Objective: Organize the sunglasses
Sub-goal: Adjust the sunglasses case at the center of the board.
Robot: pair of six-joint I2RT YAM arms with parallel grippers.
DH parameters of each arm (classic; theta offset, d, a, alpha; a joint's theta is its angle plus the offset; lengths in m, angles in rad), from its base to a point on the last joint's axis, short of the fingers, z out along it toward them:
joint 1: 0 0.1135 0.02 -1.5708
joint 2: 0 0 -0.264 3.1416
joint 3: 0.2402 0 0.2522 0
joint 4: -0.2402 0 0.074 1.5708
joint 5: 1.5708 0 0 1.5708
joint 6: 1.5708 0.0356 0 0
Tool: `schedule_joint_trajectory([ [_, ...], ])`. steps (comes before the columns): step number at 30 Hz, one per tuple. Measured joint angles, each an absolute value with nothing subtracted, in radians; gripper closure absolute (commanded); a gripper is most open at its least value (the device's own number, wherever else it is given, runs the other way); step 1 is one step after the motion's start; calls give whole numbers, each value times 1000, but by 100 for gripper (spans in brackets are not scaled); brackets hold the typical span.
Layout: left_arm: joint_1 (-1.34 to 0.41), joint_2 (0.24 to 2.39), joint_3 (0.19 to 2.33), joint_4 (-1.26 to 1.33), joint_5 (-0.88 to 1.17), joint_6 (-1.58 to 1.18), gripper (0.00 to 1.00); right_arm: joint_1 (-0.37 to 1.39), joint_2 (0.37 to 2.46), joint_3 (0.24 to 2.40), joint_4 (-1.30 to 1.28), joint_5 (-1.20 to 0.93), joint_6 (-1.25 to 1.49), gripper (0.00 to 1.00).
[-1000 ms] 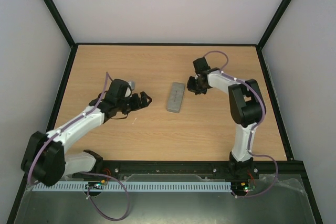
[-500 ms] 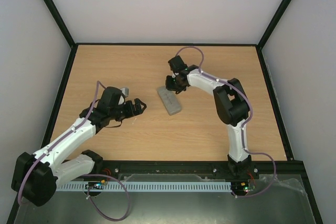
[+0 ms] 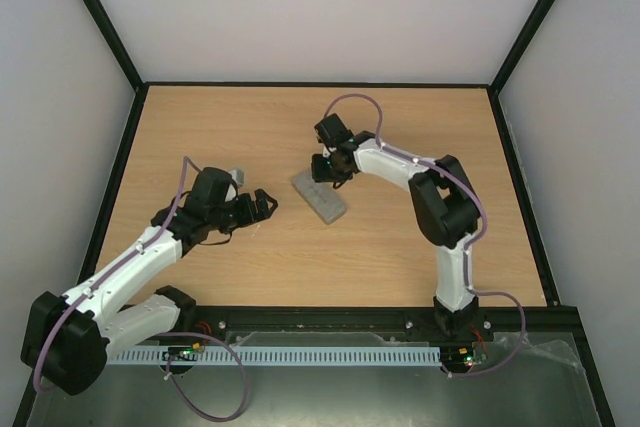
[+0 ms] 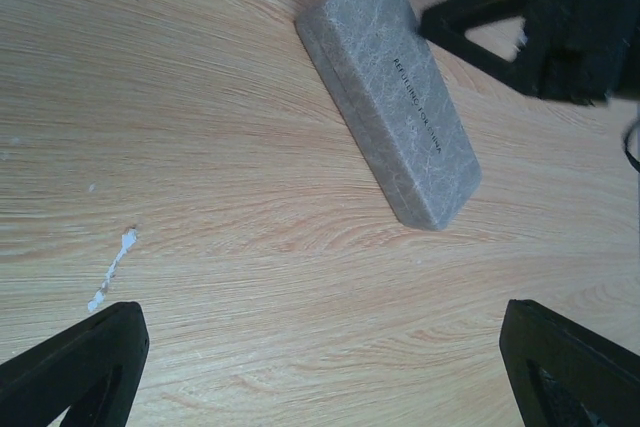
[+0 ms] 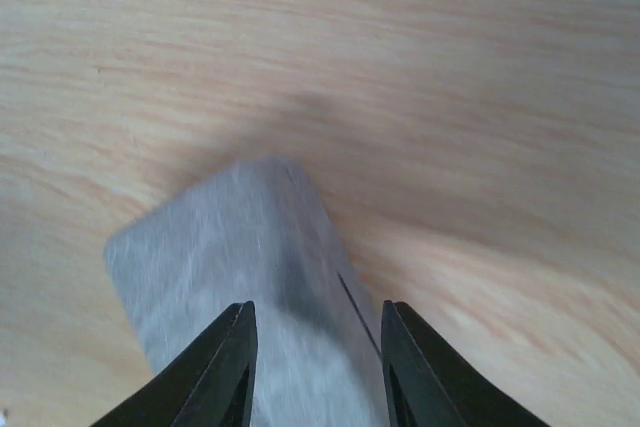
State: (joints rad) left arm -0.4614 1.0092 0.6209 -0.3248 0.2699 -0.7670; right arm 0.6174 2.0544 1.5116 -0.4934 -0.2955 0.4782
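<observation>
Judging by the shut case point(image 3: 319, 198) on the bench point(image 3: 220, 127), no sunglasses showing, storage appears finished; left end effector point(image 3: 265, 203) and right end effector point(image 5: 315, 357) stand released, empty.

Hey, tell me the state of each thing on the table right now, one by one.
Case: closed, lying flat on the table.
Left gripper: wide open, empty, short of the case.
Right gripper: fingers a little apart over one end of the case, not clamped on it.
Sunglasses: not in view.
</observation>
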Motion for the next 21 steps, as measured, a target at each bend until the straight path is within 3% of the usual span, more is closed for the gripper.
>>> schedule_joint_trajectory([
  [10,-461,972,650,-359,251,-771,1,791,1721,1220,-429,-273,548,69],
  [16,-461,949,688,-371,234,-771,1,959,1754,1114,-369,-284,620,69],
  [21,-461,944,690,-382,230,-771,1,956,1814,1113,-373,-181,649,69],
])
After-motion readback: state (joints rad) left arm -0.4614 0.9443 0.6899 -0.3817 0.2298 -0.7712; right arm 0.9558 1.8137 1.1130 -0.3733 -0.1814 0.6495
